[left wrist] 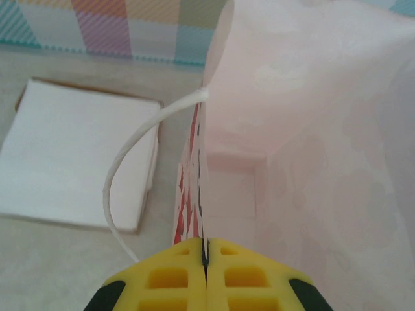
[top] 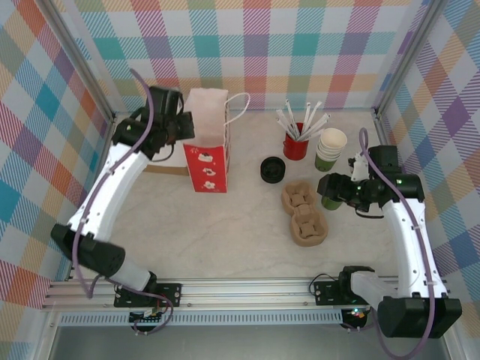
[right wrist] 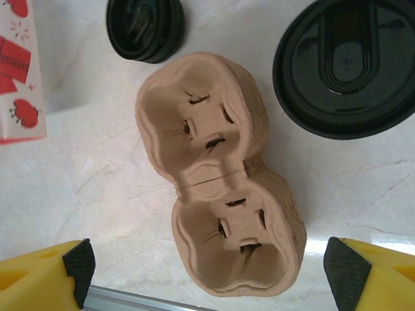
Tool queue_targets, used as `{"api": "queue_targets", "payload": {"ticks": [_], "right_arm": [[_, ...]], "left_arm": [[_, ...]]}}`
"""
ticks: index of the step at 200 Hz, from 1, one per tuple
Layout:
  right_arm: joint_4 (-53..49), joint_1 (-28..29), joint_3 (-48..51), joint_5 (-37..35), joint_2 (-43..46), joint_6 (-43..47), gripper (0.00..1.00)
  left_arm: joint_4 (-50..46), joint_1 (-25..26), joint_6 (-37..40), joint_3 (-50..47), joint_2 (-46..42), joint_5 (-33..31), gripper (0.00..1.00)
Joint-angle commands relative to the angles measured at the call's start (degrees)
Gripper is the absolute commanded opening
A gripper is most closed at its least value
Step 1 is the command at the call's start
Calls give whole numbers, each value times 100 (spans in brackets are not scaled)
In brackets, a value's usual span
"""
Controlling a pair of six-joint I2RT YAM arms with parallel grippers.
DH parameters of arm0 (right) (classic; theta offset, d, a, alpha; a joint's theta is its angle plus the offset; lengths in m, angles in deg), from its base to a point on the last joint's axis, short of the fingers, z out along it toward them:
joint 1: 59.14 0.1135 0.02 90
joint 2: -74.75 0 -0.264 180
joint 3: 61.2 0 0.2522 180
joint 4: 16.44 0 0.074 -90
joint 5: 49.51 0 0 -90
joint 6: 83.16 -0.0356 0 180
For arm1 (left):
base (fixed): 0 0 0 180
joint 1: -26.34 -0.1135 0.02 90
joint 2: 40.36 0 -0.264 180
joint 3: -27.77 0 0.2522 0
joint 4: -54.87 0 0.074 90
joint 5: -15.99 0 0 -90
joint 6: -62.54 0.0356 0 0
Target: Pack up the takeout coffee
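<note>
Right gripper (right wrist: 211, 264) spread wide, gripping nothing, hovering over the pulp cup carrier (right wrist: 217, 175). Takeout coffee (right wrist: 343, 65) ahead of the fingertips and off toward the right finger, outside the gap between them. Upright on the table (top: 247, 240) just beside the carrier, black lid on, green wall showing under the gripper in the top view.

Left gripper (left wrist: 205, 249) closed tight on the top edge of the red paper bag (top: 206, 161), well apart from the coffee. Bag upright, mouth open, pale inside walls and bare floor in sight, white cord handle (left wrist: 110, 191) drooping outside.

Carrier: two wells, bare pulp in each. Red cup (top: 295, 148) near the back wall: white straws or stirrers standing in it. Just beside it, stack of green cups (top: 328, 150), cream inside. Loose black lids (top: 272, 169) between bag and carrier. White napkins (left wrist: 78, 155) lying flat beside the bag.
</note>
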Motion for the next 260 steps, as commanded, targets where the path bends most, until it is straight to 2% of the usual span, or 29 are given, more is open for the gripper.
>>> {"api": "queue_targets", "payload": {"ticks": [1,30,71,141,212,243,260], "right_arm": [[-56,4,301,-74,-105,-126,91],[282,127,738,-51,-216,-321,90],[771,411,1182,-189,-564,-659,88],[1047,829,1482,-219,-1122,-858,85],[1272,1327,1556,102,-1207,-1115,74],[1484,1483,1564,423,-1181,-1209,73],[1416,1484,1497,283,-1082,-1142,73]], "left_arm": [[371,354,-749,-756,-668,-319,0],[292,821,-1156,-1502,-1323,-720,0],[432,1067,-1585,-2258,-1797,-692,0],[441,1143,-1647,-2384,-1798,-732,0],[480,1155,-1639,-2419,-1705,-706,0],[518,1156,-1645,-2434,-1633,-606,0],[610,1156,-1684,-2514,-1590,-515,0]]}}
